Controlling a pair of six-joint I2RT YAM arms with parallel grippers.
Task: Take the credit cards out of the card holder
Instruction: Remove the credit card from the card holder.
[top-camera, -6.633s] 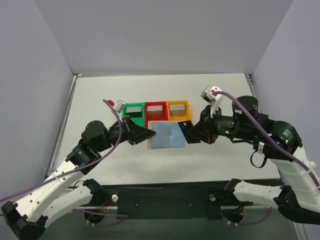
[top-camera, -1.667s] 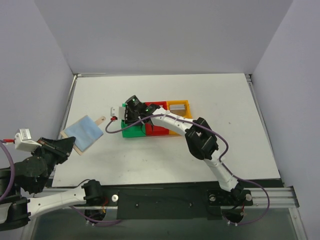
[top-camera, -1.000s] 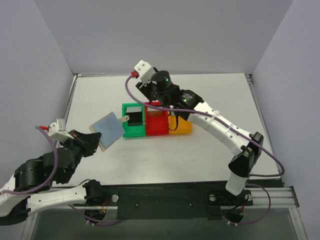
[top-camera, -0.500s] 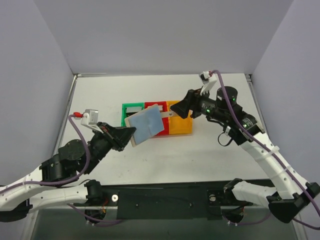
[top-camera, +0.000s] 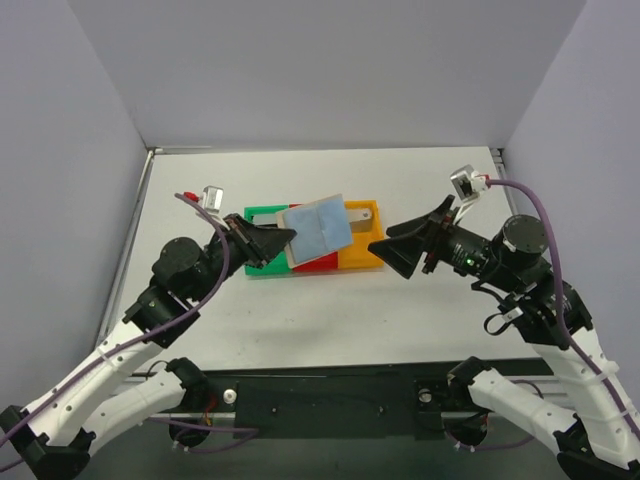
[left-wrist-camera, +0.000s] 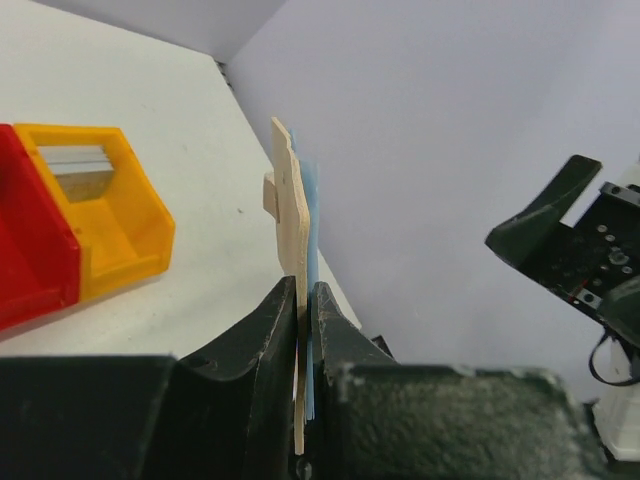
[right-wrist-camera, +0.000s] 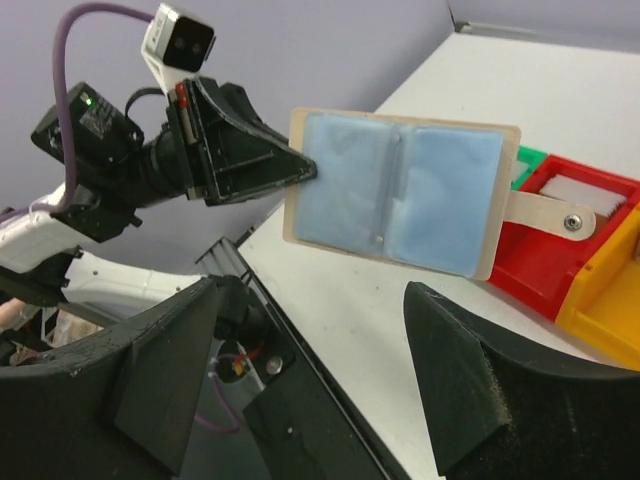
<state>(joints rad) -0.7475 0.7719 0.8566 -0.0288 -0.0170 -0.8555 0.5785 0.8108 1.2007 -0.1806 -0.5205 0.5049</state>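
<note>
The card holder (top-camera: 315, 228) hangs open in the air above the bins, its light blue inner panels facing the top camera and its tan snap tab (top-camera: 358, 213) sticking out. My left gripper (top-camera: 285, 237) is shut on its left edge. In the left wrist view the card holder (left-wrist-camera: 293, 210) stands edge-on between the fingers of the left gripper (left-wrist-camera: 305, 290). My right gripper (top-camera: 385, 242) is open and empty, a short way right of the holder and pointing at it. In the right wrist view the card holder (right-wrist-camera: 400, 190) lies beyond the wide-spread right gripper (right-wrist-camera: 315, 290). No credit card shows in the holder's panels.
Green (top-camera: 258, 215), red (top-camera: 318, 263) and orange (top-camera: 362, 255) bins stand in a row under the holder. A grey card (left-wrist-camera: 80, 158) lies in the orange bin and a pale card (right-wrist-camera: 590, 190) in the red bin. The black base rail (right-wrist-camera: 300, 400) runs along the table's near edge.
My left arm has carried the open holder up and right, over the red bin. My right gripper has swung back to the right, risen and opened wider, now facing the holder.
</note>
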